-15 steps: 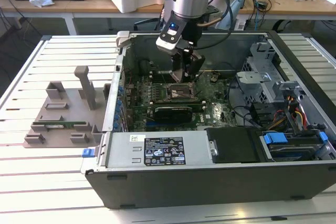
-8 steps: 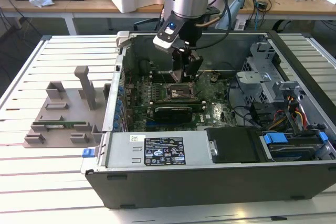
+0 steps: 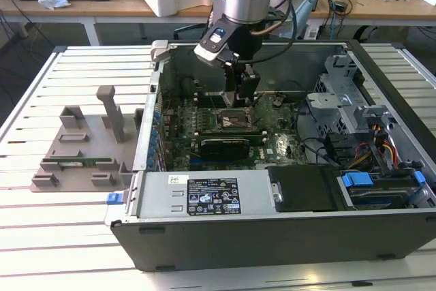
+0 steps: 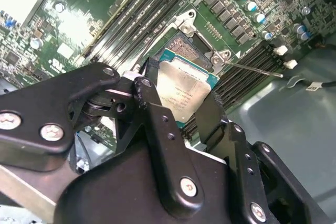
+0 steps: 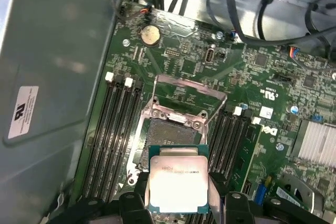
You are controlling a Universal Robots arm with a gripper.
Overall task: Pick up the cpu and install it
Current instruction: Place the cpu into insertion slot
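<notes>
You've got the cpu (image 5: 177,182) clamped in your gripper (image 5: 179,196), hovering just over the open socket (image 5: 169,132). Pickup's done; seating it isn't.

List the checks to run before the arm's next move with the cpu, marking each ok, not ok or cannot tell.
1. Grip: the gripper is shut on two opposite edges of the cpu: ok.
2. Socket uncovered, with its load plate hinged up: ok.
3. Lever released, standing off to the side of the socket: ok.
4. cpu centred over the socket: cannot tell. In both wrist views it overlaps one socket edge, and its height above the socket is not visible.
5. cpu corner marks matched to the socket: cannot tell.
</notes>
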